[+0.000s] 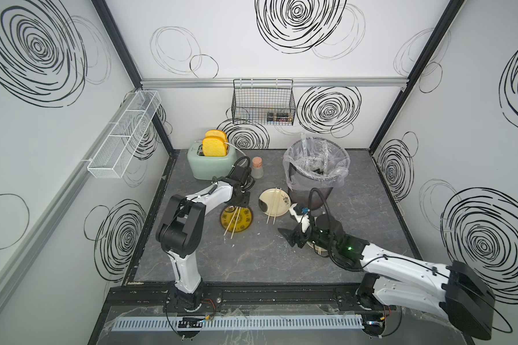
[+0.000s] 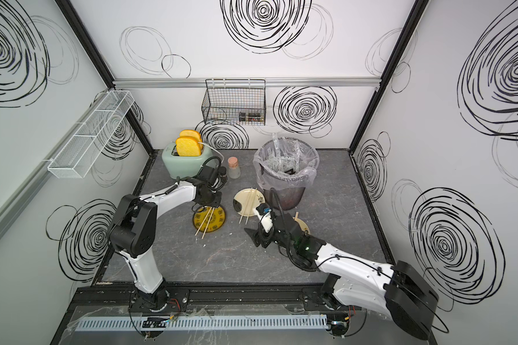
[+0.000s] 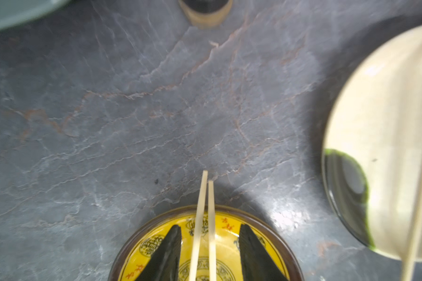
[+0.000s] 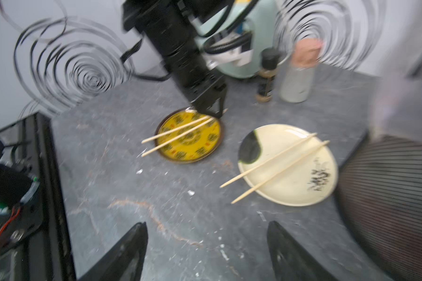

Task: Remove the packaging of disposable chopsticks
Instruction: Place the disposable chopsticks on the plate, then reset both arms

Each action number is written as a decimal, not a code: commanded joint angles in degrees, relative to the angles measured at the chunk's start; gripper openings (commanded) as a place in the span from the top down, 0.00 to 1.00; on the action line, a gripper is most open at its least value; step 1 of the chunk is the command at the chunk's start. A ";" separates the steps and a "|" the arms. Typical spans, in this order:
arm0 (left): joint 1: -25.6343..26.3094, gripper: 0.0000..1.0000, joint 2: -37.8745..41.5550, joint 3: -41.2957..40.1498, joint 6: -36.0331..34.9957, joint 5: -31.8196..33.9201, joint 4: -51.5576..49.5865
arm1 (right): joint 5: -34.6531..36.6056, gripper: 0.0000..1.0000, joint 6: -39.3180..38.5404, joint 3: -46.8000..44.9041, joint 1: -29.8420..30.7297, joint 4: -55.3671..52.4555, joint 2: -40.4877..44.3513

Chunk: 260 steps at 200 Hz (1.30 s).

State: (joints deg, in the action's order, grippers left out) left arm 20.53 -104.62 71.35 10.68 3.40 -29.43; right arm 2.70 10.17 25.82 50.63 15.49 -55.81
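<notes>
My left gripper hangs low over a yellow plate. Its jaws stand open on either side of a pair of disposable chopsticks lying across that plate, without touching the sticks. A second bare pair rests on a cream plate. My right gripper hovers open and empty over the table near that plate. The tips of a third pair show under the right arm. Clear packaging sticks up from the lined bin.
A mint toaster holding toast stands at the back left, with a corked bottle and a small dark bottle beside it. A wire basket hangs on the back wall and a white mesh shelf on the left wall.
</notes>
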 commanded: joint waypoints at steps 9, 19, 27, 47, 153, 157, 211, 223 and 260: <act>0.06 0.51 6.36 -0.46 0.56 -0.66 2.99 | 14.68 0.19 9.91 -3.97 -7.39 -13.03 11.79; 0.04 0.50 8.02 -0.85 0.96 -1.04 3.78 | 18.69 0.18 14.06 -4.52 -10.95 -18.06 15.85; 0.03 0.50 9.52 -1.19 1.21 -1.19 4.37 | 19.98 0.18 15.97 -5.63 -14.31 -20.01 18.98; 0.10 0.50 13.04 -2.36 2.75 -0.70 6.11 | 21.47 0.19 20.14 -6.51 -24.01 -23.90 24.07; -3.26 0.44 45.99 -46.70 -0.32 23.65 57.97 | 14.34 0.09 1.73 -6.14 -51.16 22.87 -18.88; -3.81 0.44 46.77 -48.77 -1.97 23.10 60.43 | 13.44 0.09 0.95 -6.55 -51.16 26.06 -19.80; -16.40 0.43 39.25 -66.93 -7.26 3.20 95.32 | 2.15 0.02 -7.70 -14.00 -50.64 56.03 -30.45; -18.84 0.43 35.53 -67.62 -7.54 -3.09 103.35 | 4.02 0.02 -6.00 -12.66 -50.54 52.04 -29.48; -21.43 0.45 16.30 -65.25 -8.32 -9.53 121.42 | 5.22 0.02 -4.56 -11.64 -50.16 48.14 -28.48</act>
State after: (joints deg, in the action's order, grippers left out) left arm 0.91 -78.24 4.95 3.77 2.42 67.02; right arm 7.86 5.89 13.54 0.16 60.84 -85.08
